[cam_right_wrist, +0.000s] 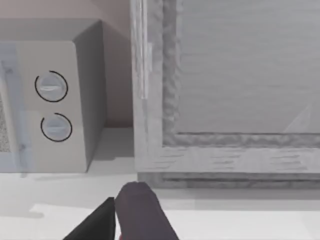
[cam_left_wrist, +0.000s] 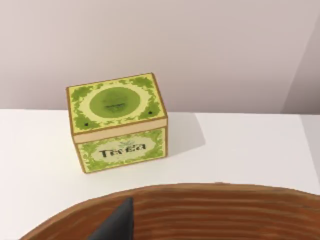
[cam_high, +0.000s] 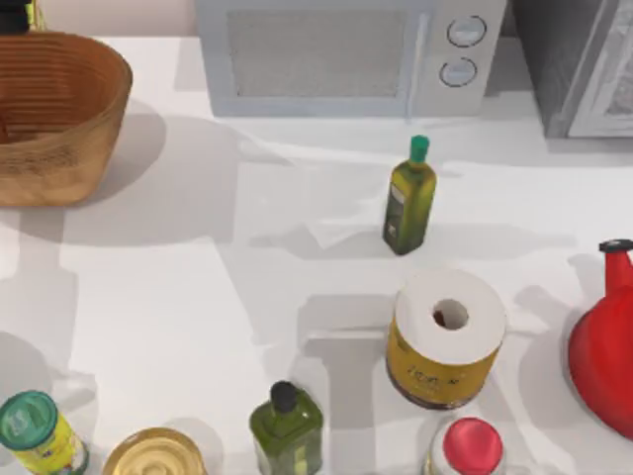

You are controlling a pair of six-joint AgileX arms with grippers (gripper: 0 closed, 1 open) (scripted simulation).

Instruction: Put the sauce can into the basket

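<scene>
Top view: the basket (cam_high: 59, 119) is set at the far left corner of the table (cam_high: 178, 297), well apart from the green-capped oil bottle (cam_high: 408, 198) near the middle. In the left wrist view, the left gripper (cam_left_wrist: 117, 222) is seen over the basket's rim, a tea box (cam_left_wrist: 117, 122) beyond it. The right gripper (cam_right_wrist: 100, 225) is faced toward the grey cabinet at the far edge. Neither gripper's jaw state can be told, and the sauce can cannot be placed.
</scene>
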